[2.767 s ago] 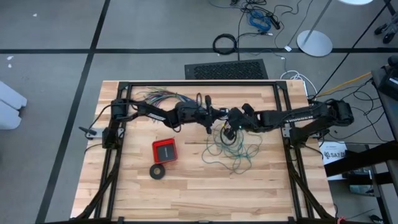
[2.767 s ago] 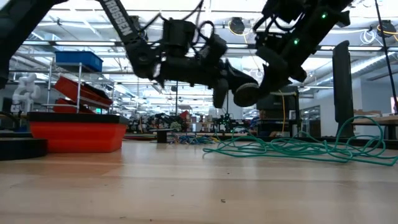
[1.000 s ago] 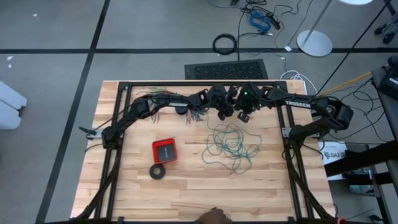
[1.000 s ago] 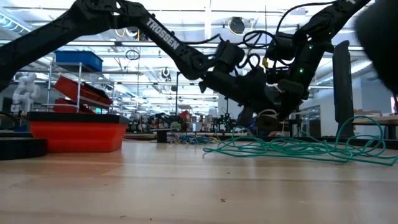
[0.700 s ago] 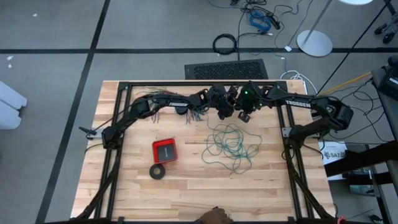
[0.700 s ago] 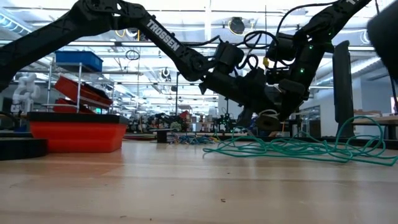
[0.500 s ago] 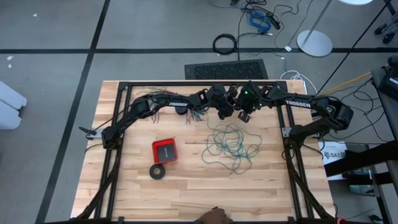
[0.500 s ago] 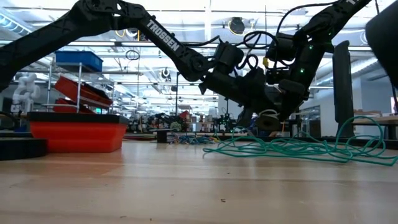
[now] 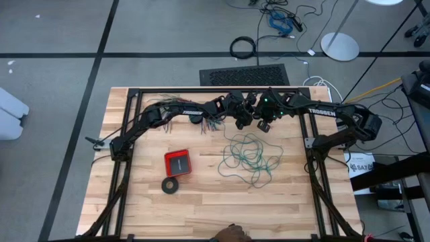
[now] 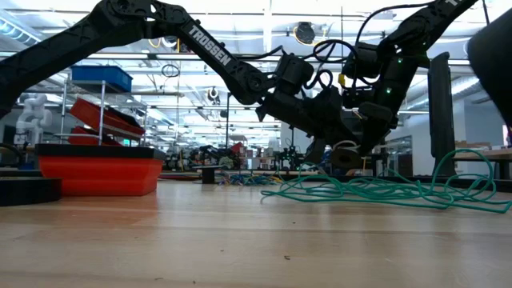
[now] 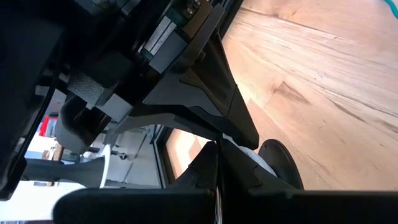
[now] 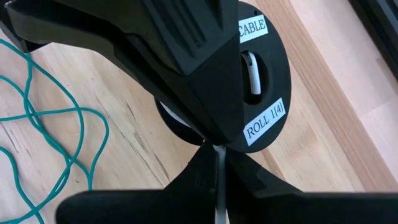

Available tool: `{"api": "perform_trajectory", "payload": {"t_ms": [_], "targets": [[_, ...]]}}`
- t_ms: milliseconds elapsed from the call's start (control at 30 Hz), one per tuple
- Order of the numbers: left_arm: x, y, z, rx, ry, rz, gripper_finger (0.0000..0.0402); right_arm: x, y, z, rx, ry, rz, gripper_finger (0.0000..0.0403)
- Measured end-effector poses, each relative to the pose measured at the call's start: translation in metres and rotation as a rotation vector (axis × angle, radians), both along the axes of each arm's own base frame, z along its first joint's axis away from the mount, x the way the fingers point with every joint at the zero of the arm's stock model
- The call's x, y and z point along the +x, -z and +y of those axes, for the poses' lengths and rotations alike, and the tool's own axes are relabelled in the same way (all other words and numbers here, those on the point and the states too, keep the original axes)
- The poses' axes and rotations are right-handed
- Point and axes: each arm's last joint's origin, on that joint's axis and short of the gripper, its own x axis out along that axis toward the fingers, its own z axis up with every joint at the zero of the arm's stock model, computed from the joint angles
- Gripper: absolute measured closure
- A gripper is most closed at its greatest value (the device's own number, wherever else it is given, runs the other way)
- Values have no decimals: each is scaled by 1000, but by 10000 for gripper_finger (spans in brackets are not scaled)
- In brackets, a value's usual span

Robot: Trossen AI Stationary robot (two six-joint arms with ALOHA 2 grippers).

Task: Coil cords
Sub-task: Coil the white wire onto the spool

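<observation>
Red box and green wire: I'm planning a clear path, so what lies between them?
Only bare wood, the high view shows, between the red box and the green wire.

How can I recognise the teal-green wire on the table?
Start at the wooden table and look right of its middle, below where the two arms meet. The teal-green wire lies there as a loose, flat tangle, unlike the red box and black ring to its left.
</observation>
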Motion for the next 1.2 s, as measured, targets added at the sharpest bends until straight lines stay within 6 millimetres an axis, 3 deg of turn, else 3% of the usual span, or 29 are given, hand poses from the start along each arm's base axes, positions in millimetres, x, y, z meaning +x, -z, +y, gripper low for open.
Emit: {"api": "perform_trajectory", "payload": {"t_ms": [1200], "targets": [[0,0,0,-23,-11,-1,395,0,0,0,3,-1,-1,403]]}}
